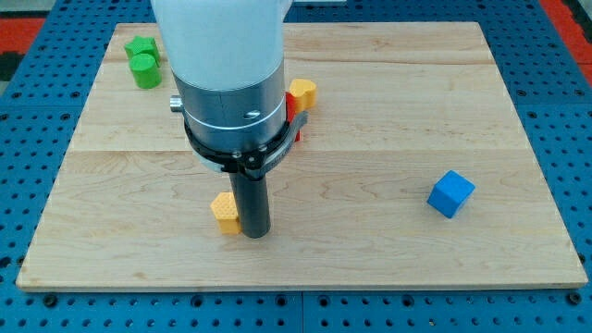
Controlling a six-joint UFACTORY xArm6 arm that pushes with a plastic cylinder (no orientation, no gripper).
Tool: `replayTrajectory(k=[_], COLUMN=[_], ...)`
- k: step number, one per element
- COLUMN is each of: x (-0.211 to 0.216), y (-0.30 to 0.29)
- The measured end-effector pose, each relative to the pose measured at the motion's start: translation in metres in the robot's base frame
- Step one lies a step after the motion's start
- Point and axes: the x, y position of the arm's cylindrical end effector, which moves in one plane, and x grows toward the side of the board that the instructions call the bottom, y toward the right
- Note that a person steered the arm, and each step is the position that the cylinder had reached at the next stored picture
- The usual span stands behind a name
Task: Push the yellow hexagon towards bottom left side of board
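The yellow hexagon (223, 212) lies on the wooden board (388, 231), left of centre near the view's bottom. My tip (253, 233) rests on the board right against the hexagon's right side and covers part of it. The arm's large grey and white body (231, 83) fills the view's upper middle and hides the blocks behind it.
Two green blocks (141, 61) sit at the view's top left. A second yellow block (302, 93) and a sliver of a red block (292, 113) show beside the arm. A blue cube (450, 193) lies at the view's right.
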Motion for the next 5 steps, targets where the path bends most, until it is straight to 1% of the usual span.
replayTrajectory(k=[2,3,4,5], x=[-0.003,-0.022,-0.014,-0.032], y=[0.039,0.004,-0.083,-0.104])
